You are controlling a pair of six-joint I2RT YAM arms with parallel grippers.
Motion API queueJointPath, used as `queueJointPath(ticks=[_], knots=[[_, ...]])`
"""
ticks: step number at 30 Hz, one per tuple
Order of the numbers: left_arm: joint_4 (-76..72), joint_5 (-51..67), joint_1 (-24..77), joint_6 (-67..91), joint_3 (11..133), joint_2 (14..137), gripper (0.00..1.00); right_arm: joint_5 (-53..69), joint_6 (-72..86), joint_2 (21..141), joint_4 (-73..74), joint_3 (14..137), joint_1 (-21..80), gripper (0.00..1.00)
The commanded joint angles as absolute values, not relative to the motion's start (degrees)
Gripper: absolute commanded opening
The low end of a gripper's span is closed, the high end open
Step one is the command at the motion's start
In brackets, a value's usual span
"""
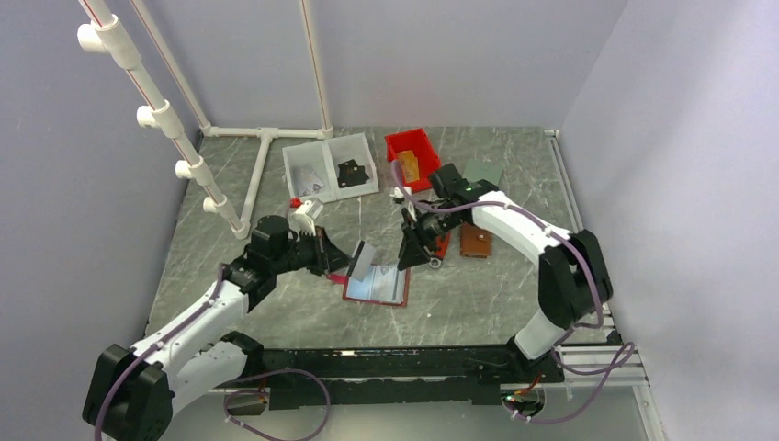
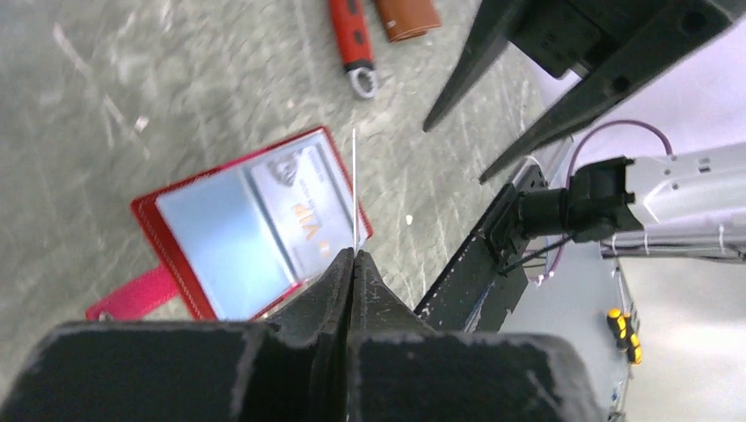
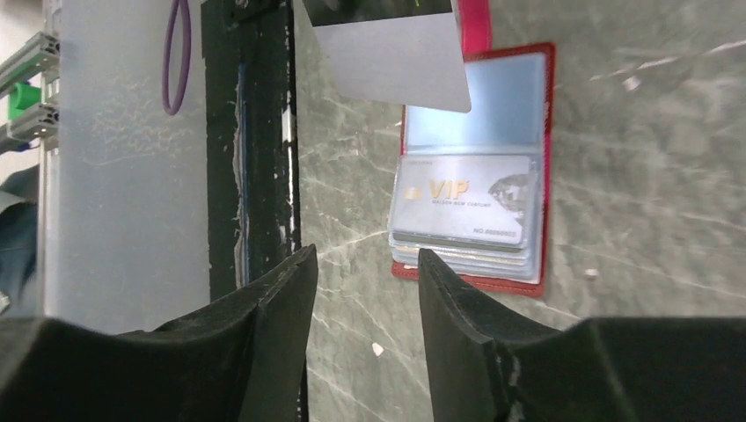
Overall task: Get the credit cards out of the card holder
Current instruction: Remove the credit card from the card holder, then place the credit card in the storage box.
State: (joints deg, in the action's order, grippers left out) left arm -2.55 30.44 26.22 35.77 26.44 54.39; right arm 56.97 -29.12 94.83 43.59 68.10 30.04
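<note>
On the tabletop [image 1: 478, 312] we see the card holder [image 3: 493, 105] lying spread open, pale pockets up, so the cards can be slid out of it. At the holder's strap end, the left gripper [image 2: 354, 255] is pressed together on the edge of a silver card [image 3: 387, 53], which it holds tilted, clear of the pockets; we judge it freed. Over the holder's opposite end hangs the right gripper [image 3: 365, 259], jaws apart, empty, touching nothing. A VIP card [image 3: 462, 200] sits in the holder's pocket, not yet taken.
</note>
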Motion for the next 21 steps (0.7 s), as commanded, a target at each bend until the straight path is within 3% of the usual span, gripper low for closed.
queueJointPath(ticks=[1, 9, 21], knots=[[-0.09, 38.93, 26.38, 26.17, 34.66, 55.07, 0.05, 61.07, -36.29, 90.18, 46.47, 69.71, 26.58, 0.51], [0.91, 41.75, 34.00, 21.62, 42.05, 64.22, 0.01, 61.10, -36.07, 86.09, 45.52, 68.61, 24.35, 0.61], [-3.40, 41.13, 39.10, 22.21, 45.61, 71.14, 0.00, 62.79, -34.47, 87.80, 45.21, 68.20, 24.08, 0.61]])
